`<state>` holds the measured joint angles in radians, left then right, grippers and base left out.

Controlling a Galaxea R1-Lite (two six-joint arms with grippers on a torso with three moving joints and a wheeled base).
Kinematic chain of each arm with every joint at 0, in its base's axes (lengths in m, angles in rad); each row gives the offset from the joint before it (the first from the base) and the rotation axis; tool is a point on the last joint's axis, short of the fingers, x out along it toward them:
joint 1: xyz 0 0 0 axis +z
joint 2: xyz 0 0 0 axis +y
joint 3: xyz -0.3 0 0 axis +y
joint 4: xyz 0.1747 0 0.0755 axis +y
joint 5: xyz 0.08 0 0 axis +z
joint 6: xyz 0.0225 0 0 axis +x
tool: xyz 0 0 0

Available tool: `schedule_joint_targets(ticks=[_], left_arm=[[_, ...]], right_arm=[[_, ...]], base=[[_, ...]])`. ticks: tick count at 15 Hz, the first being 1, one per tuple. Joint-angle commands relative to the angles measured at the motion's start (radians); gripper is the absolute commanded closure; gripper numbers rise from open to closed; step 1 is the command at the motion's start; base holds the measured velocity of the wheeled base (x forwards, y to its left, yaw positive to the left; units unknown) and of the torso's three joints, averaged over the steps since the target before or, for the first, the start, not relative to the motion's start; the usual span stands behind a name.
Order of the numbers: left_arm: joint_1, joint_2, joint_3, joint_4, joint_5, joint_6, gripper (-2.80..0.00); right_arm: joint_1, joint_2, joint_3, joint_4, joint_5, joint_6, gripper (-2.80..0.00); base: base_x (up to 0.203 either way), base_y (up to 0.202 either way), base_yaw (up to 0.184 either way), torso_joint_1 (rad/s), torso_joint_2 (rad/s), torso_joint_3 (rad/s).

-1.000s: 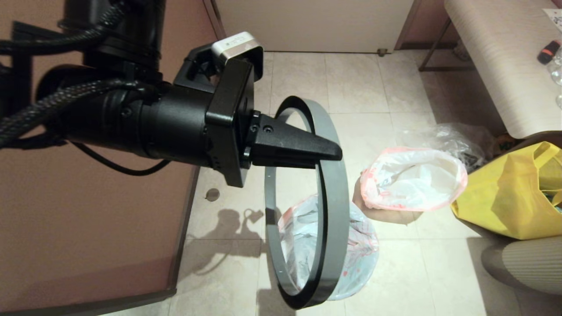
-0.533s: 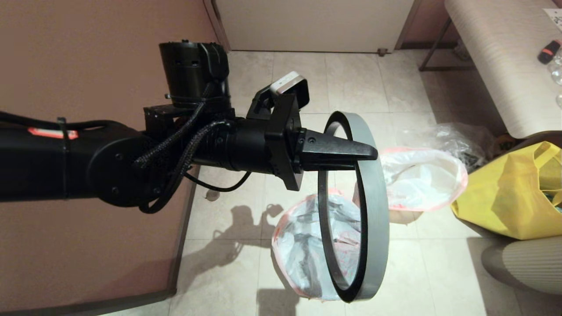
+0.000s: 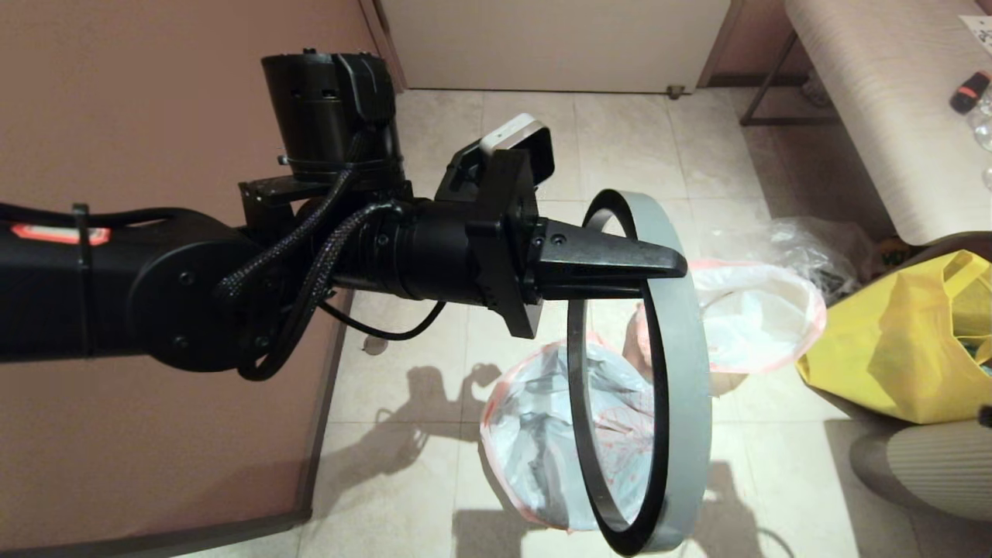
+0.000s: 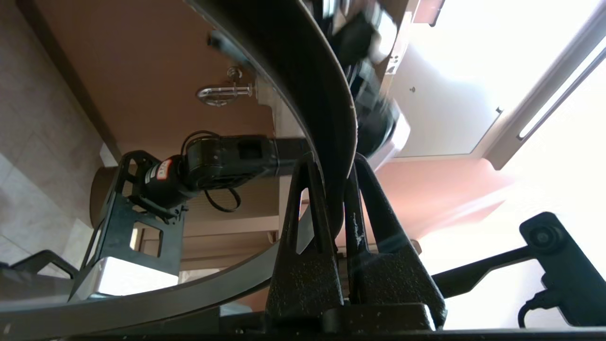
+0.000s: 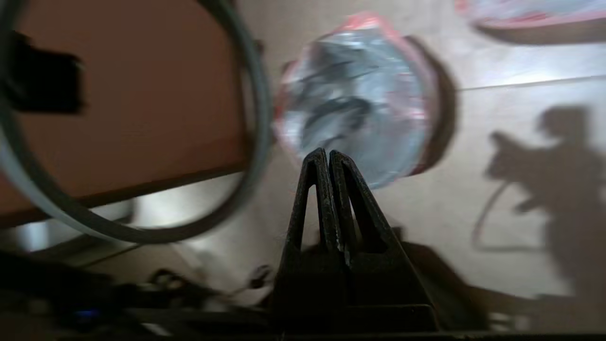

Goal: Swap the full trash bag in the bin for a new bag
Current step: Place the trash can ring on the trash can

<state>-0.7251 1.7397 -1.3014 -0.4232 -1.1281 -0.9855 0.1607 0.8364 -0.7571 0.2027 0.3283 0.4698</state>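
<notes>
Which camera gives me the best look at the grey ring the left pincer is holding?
The head view: the whole grey plastic ring hangs on edge from the shut left pincer, above the bagged bin. The left wrist view shows only a dark arc clamped between the fingers; the right wrist view shows a blurred part.

No lettering, label or number can be read on anything here.

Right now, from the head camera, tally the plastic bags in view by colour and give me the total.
Pink-rimmed white bags: 2
Colourless clear bag: 1
Yellow bag: 1
Total: 4
</notes>
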Motion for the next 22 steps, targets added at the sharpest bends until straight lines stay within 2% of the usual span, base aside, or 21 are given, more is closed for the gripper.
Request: schedule_joint_targets(ticks=[1, 3, 4, 5, 6, 7, 8, 11, 13, 15, 16, 19, 22], left_arm=[[-0.006, 0.013, -0.019, -0.002, -0.006, -0.006, 0.00], [0.012, 0.044, -0.071, 0.002, -0.006, -0.005, 0.00], [0.023, 0.062, -0.104, 0.004, -0.008, -0.004, 0.00], [0.035, 0.080, -0.137, 0.005, -0.009, -0.004, 0.00], [0.052, 0.096, -0.168, 0.006, -0.010, -0.003, 0.00], [0.064, 0.111, -0.193, 0.006, -0.011, -0.004, 0.00], [0.070, 0.118, -0.207, 0.011, -0.012, -0.007, 0.00], [0.062, 0.112, -0.195, 0.073, -0.004, -0.008, 0.00], [0.066, 0.094, -0.175, 0.097, -0.007, -0.009, 0.00], [0.059, 0.075, -0.156, 0.101, -0.010, -0.010, 0.00], [0.056, 0.070, -0.153, 0.101, -0.010, -0.014, 0.00], [0.047, 0.047, -0.108, 0.095, -0.008, -0.040, 0.00], [0.058, 0.024, -0.088, 0.090, -0.009, -0.044, 0.00]], right_arm=[[0.011, 0.332, -0.186, 0.013, 0.195, 0.149, 0.00], [-0.043, 0.530, -0.362, 0.033, 0.491, 0.308, 0.00], [-0.068, 0.598, -0.426, 0.048, 0.599, 0.359, 0.00], [-0.080, 0.639, -0.462, 0.066, 0.651, 0.381, 0.00], [-0.086, 0.647, -0.469, 0.077, 0.685, 0.373, -2.80], [-0.089, 0.625, -0.466, 0.083, 0.726, 0.339, -2.80], [-0.088, 0.580, -0.445, 0.088, 0.775, 0.253, -2.80], [-0.057, 0.509, -0.267, 0.057, 0.819, -0.131, -2.80], [-0.009, 0.477, -0.117, -0.050, 0.825, -0.347, -2.80], [0.052, 0.519, -0.042, -0.246, 0.825, -0.528, -2.80], [0.077, 0.534, -0.035, -0.287, 0.824, -0.551, -2.80], [0.121, 0.642, -0.082, -0.451, 0.823, -0.552, -2.80], [0.154, 0.657, -0.131, -0.594, 0.822, -0.446, -2.80]], base=[[0.000, 0.000, 0.000, 0.000, 0.00, 0.000], [0.000, 0.000, 0.000, 0.000, 0.00, 0.000], [0.000, 0.000, 0.000, 0.000, 0.00, 0.000], [0.000, 0.000, 0.000, 0.000, 0.00, 0.000], [0.000, 0.000, 0.000, 0.000, 0.00, 0.000], [0.000, 0.000, 0.000, 0.000, 0.00, 0.000], [0.000, 0.000, 0.000, 0.000, 0.00, 0.000], [0.000, 0.000, 0.000, 0.000, 0.00, 0.000], [0.000, 0.000, 0.000, 0.000, 0.00, 0.000], [0.000, 0.000, 0.000, 0.000, 0.00, 0.000], [0.000, 0.000, 0.000, 0.000, 0.00, 0.000], [0.000, 0.000, 0.000, 0.000, 0.00, 0.000], [0.000, 0.000, 0.000, 0.000, 0.00, 0.000]])
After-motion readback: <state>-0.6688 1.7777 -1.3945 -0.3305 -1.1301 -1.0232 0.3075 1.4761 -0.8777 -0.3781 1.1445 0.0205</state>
